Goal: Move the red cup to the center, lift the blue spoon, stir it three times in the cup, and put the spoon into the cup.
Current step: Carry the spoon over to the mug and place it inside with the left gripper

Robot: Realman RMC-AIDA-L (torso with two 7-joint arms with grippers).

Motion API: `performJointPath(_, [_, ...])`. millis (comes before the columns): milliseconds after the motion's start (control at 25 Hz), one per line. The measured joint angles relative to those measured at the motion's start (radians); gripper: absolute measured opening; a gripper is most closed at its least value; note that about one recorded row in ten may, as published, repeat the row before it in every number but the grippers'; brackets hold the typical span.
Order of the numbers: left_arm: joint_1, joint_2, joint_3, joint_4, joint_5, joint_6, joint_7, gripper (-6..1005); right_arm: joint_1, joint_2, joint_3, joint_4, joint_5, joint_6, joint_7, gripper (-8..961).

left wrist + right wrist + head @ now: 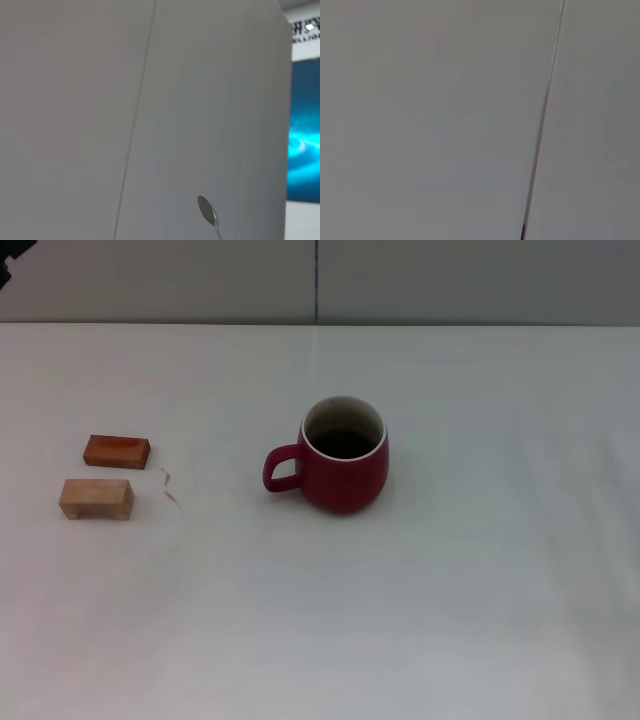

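Observation:
The red cup [343,455] stands upright near the middle of the white table [450,590], its handle pointing to the robot's left and its dark inside showing. The blue spoon shows only in the left wrist view: its grey metal bowl and neck [206,210] jut up in the air in front of a grey wall, and its handle is out of view. It is held aloft at the left arm's wrist, away from the table. Only a bit of the left gripper shows in the head view. The right wrist view holds only grey wall.
Two small wooden blocks lie at the table's left: a reddish-brown block [117,451] and a pale block [96,498] nearer to me. A thin scrap [170,488] lies beside them. A grey wall [400,280] runs behind the table's far edge.

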Motion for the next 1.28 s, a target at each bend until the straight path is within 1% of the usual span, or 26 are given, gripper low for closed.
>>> performJointPath(120, [-0.016, -0.004, -0.059, 0.118, 0.102, 0.000, -0.064, 135, -0.002, 0.000, 0.002, 0.000, 0.000, -0.001, 0.000, 694])
performJointPath(200, [-0.029, -0.005, -0.079, 0.199, 0.164, 0.000, -0.105, 135, -0.002, 0.000, 0.003, 0.000, 0.001, -0.003, 0.000, 694])
performJointPath(400, [-0.086, -0.007, -0.106, 0.392, 0.356, 0.000, -0.218, 135, -0.002, -0.001, 0.004, -0.007, 0.002, -0.012, 0.000, 694])
performJointPath(520, [-0.130, -0.012, -0.111, 0.463, 0.462, 0.003, -0.265, 135, -0.002, -0.002, 0.004, -0.007, 0.004, -0.012, 0.000, 695])
performJointPath(560, [-0.159, -0.019, -0.109, 0.512, 0.538, 0.009, -0.292, 135, -0.003, -0.002, 0.004, -0.007, 0.004, -0.012, 0.000, 696])
performJointPath(600, [-0.159, -0.019, -0.109, 0.512, 0.538, 0.009, -0.292, 135, -0.004, -0.002, 0.004, -0.007, 0.004, -0.012, 0.000, 696])
performJointPath(720, [-0.190, -0.037, -0.104, 0.581, 0.642, 0.011, -0.313, 135, -0.007, -0.002, 0.004, -0.008, 0.004, -0.012, 0.000, 695])
performJointPath(760, [-0.213, -0.055, -0.102, 0.632, 0.727, 0.013, -0.334, 135, -0.010, -0.002, 0.005, -0.008, 0.005, -0.012, 0.000, 695])
performJointPath(800, [-0.213, -0.055, -0.102, 0.632, 0.727, 0.013, -0.334, 135, -0.010, -0.002, 0.005, -0.008, 0.005, -0.012, 0.000, 695])
performJointPath(1040, [-0.276, -0.105, -0.095, 0.713, 0.918, 0.043, -0.368, 135, -0.014, -0.003, 0.006, -0.008, 0.005, -0.012, 0.000, 695])
performJointPath(1120, [-0.285, -0.114, -0.074, 0.739, 0.975, 0.047, -0.376, 135, -0.014, -0.003, 0.006, -0.009, 0.005, -0.012, 0.000, 695])
performJointPath(1280, [-0.290, -0.115, 0.003, 0.777, 1.042, 0.045, -0.400, 135, -0.014, -0.004, 0.006, -0.012, 0.005, -0.012, 0.000, 694])
